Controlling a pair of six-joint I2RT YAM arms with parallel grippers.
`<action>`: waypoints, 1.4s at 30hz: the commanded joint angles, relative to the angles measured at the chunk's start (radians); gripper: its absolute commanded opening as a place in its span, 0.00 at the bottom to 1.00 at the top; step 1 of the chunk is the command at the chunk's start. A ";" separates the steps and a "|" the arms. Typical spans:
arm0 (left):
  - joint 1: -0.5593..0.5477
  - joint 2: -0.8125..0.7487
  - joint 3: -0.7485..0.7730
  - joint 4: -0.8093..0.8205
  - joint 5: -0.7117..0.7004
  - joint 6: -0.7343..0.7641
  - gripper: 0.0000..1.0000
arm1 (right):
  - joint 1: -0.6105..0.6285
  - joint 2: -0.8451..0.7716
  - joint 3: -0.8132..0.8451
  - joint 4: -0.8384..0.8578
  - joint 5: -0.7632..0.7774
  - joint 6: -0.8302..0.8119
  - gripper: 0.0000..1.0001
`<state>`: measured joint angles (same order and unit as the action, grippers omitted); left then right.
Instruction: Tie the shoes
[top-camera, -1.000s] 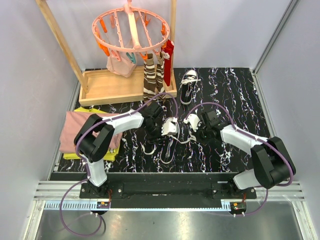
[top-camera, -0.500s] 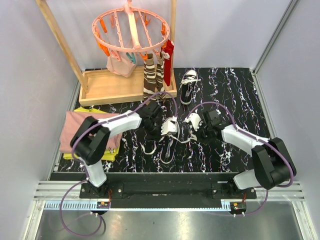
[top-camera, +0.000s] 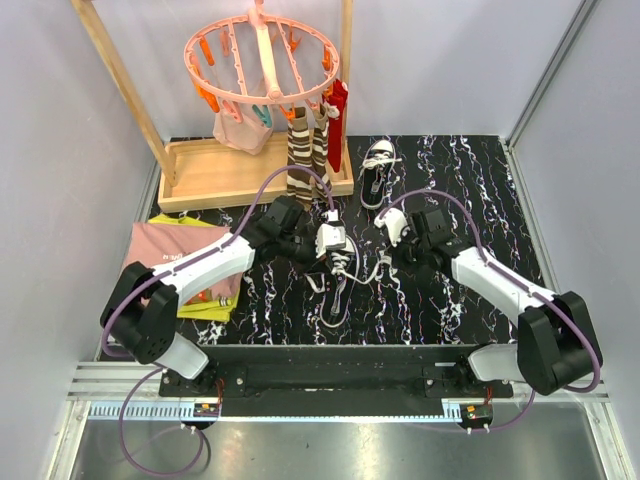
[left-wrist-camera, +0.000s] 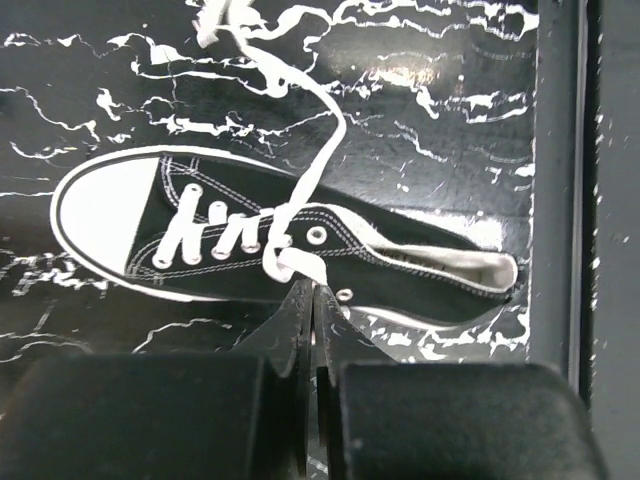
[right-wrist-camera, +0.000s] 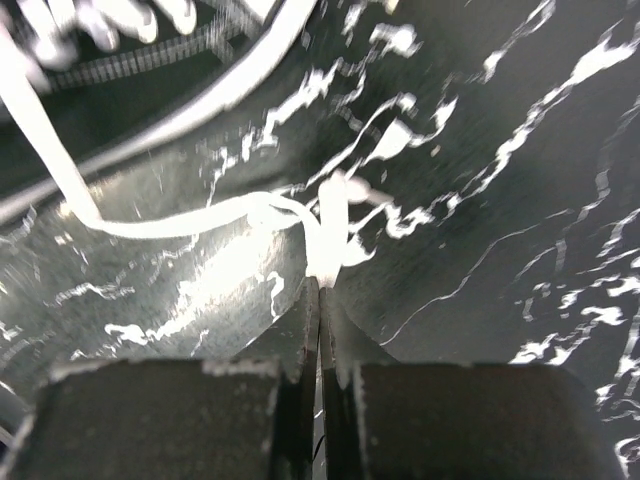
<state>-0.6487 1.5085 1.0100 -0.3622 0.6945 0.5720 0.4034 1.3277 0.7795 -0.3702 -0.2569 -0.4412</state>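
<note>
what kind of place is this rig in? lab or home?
Probably a lab test cell with household props, not a home: plain panel walls enclose the black marbled mat, an aluminium rail runs along the near edge, and a wooden rack with a pink peg hanger stands at the back.

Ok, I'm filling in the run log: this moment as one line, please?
left gripper: shut on lace strand | right gripper: shut on other lace strand | shoe: upright, no bow

Black sneaker (left-wrist-camera: 370, 265), white toe cap (left-wrist-camera: 100, 205) and lace (left-wrist-camera: 325, 150), black mat (top-camera: 470, 180) veined white, brown striped socks (top-camera: 305, 160)
</note>
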 joint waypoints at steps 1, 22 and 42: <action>0.000 -0.033 -0.036 0.141 0.065 -0.078 0.00 | -0.014 -0.025 0.118 0.028 -0.041 0.071 0.00; 0.000 -0.146 -0.179 0.187 0.054 0.092 0.00 | 0.170 0.401 0.521 0.208 -0.446 0.400 0.00; 0.052 -0.090 -0.151 0.301 0.072 -0.023 0.00 | 0.055 0.257 0.423 -0.070 -0.645 0.309 0.54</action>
<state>-0.5980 1.4006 0.8276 -0.1410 0.7242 0.5648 0.4435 1.6356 1.2427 -0.3946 -0.7902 -0.1131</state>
